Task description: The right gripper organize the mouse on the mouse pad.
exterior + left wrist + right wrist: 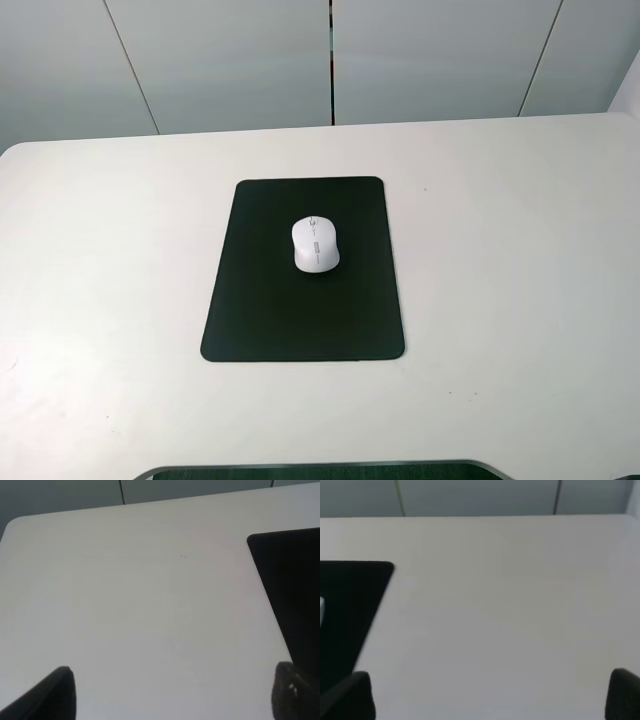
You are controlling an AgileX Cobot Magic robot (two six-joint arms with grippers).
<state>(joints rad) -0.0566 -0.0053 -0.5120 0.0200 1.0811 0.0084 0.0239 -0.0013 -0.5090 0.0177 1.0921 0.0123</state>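
Ext high cam: mouse (315, 243) sits on the mouse pad (300, 310), a bit toward 12 o'clock of pad center, table (520, 250) under it. Left wrist: left gripper (172, 692) fingers spread wide, nothing between. Right wrist: right gripper (492, 695) also wide apart, empty, pad corner at 9 o'clock.

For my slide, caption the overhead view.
White mouse resting on black mouse pad atop white table, no grippers in view.

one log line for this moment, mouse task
mouse: on mouse pad, untouched | right gripper: open, empty, above bare table | left gripper: open, empty
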